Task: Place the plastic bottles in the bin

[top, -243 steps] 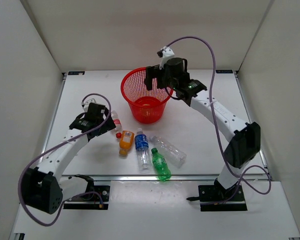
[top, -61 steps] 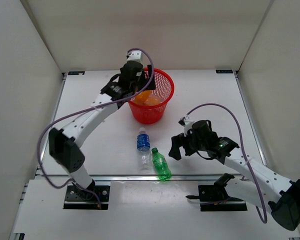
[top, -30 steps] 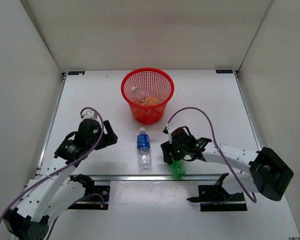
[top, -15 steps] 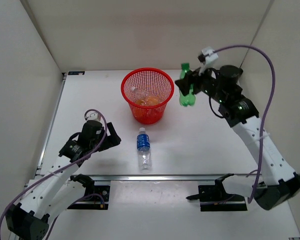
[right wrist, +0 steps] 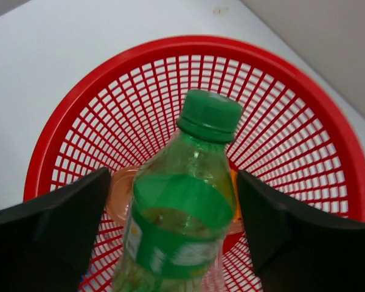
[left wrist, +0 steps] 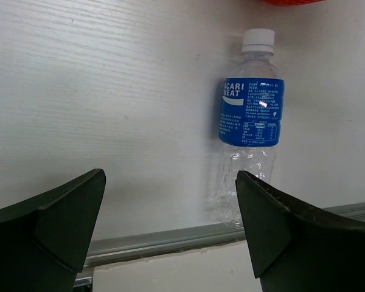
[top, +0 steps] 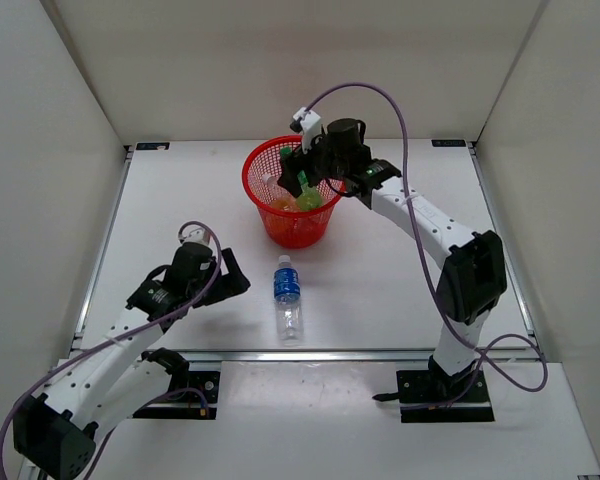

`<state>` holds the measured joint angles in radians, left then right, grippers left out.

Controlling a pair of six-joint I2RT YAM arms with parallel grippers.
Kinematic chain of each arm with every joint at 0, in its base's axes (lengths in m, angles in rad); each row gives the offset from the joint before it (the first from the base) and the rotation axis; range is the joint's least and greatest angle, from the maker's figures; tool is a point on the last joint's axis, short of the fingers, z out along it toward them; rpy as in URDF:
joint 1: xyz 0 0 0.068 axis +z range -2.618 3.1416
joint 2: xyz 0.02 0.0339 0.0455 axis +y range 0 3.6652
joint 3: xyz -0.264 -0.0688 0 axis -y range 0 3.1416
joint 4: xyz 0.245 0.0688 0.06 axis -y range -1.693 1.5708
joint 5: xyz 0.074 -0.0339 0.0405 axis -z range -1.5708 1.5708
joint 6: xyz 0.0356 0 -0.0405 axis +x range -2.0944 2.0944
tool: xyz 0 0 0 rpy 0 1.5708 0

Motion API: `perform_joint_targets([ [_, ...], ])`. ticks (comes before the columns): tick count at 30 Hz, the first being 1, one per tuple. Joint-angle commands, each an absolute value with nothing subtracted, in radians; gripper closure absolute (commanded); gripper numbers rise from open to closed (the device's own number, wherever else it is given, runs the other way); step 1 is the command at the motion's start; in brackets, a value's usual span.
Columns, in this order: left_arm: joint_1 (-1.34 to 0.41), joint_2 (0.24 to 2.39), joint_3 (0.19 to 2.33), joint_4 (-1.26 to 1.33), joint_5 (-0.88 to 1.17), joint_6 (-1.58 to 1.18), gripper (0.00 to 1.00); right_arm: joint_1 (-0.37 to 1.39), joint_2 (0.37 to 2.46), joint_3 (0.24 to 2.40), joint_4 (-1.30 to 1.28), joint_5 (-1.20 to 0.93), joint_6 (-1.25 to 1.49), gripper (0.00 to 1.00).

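Note:
The red mesh bin point(top: 257, 158) stands at the back middle of the table. My right gripper point(top: 302, 172) hangs over it, jaws wide open. The green bottle point(right wrist: 182, 225) sits cap-up between the fingers with a gap on each side, above the bin's inside point(right wrist: 67, 115); it also shows in the top view point(top: 309, 198). An orange bottle lies in the bin's bottom. The clear bottle with the blue label point(top: 286, 298) lies on the table in front of the bin. My left gripper point(top: 231, 280) is open and empty, left of that bottle point(left wrist: 250, 112).
A metal rail point(left wrist: 170, 240) runs along the table's near edge, just in front of the labelled bottle's base. White walls close in the table on the left, back and right.
My right arm swung left, carrying the green bottle from beside the bin to over it, and its jaws have opened. My left gripper edged slightly right toward the labelled bottle.

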<state>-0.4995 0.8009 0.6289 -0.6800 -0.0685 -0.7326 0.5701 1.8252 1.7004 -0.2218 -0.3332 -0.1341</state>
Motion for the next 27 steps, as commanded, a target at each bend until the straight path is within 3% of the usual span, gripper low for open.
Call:
perform_joint_targets([
  [1,-0.524,0.833,0.67,-0.673,-0.084,-0.723,0.01,0.584,1.692,1.68,-0.141,-0.307,-0.15,0.08],
  [2,-0.534,0.854,0.672,-0.673,-0.092,-0.716,0.01,0.595,1.68,1.672,-0.144,-0.283,-0.147,0.01],
  [7,-0.612,0.98,0.733,-0.615,-0.087,-0.695,0.01,0.592,1.528,1.576,-0.187,-0.094,-0.131,0.01],
  [9,-0.659,1.052,0.75,-0.585,-0.092,-0.695,0.01,0.546,1.441,1.443,-0.186,-0.08,-0.062,0.01],
  [16,-0.791,1.281,0.842,-0.46,-0.092,-0.695,0.01,0.31,1.063,0.981,-0.267,-0.207,0.182,0.01],
  [27,-0.883,1.594,0.917,-0.411,-0.13,-0.661,0.02,0.1,0.842,0.769,-0.471,-0.245,0.164,0.01],
])
